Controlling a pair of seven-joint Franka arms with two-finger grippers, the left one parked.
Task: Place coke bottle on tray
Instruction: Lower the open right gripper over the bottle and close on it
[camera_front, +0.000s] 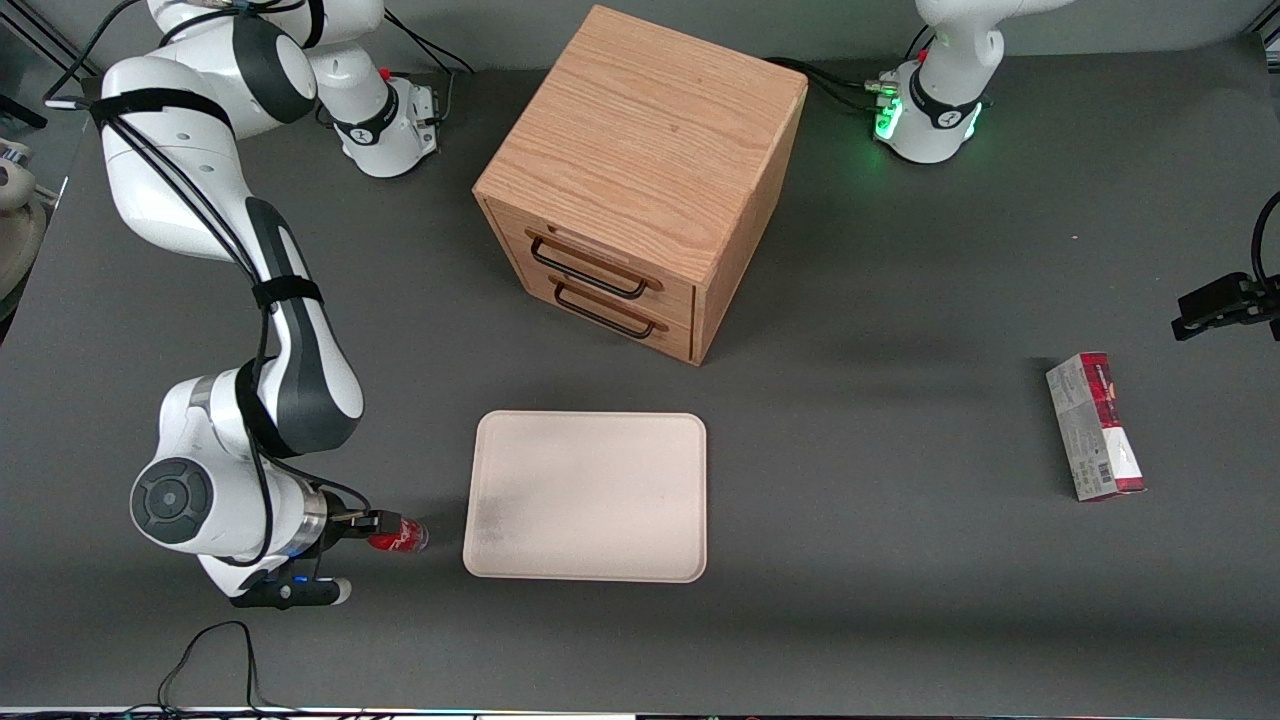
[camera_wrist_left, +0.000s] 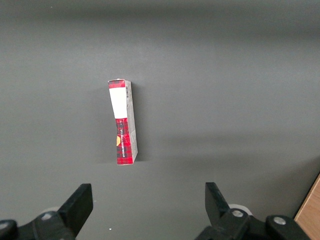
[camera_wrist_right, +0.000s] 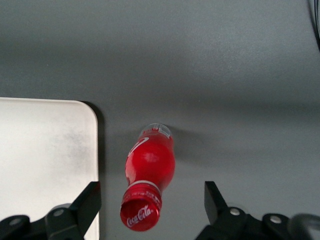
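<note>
Hand (camera_wrist_right: 150, 207) hovering wide open over small red coke bottle (camera_wrist_right: 148, 181), beside flat cream-beige tray (camera_wrist_right: 45, 150). Approaching grasp; next: descending, closing on bottle.

You see a dark grey matte surface (camera_front: 880, 620) under even light. On it stands a wooden two-drawer cabinet (camera_front: 640, 150), its soft shadow falling toward the parked arm's end.

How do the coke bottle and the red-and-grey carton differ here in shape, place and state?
The coke bottle is round with a red cap; the carton is a flat-sided box. The bottle stands beside the tray, between the open fingers of the gripper; the carton lies alone toward the parked arm's end of the table. Both are on the table and carry red.
</note>
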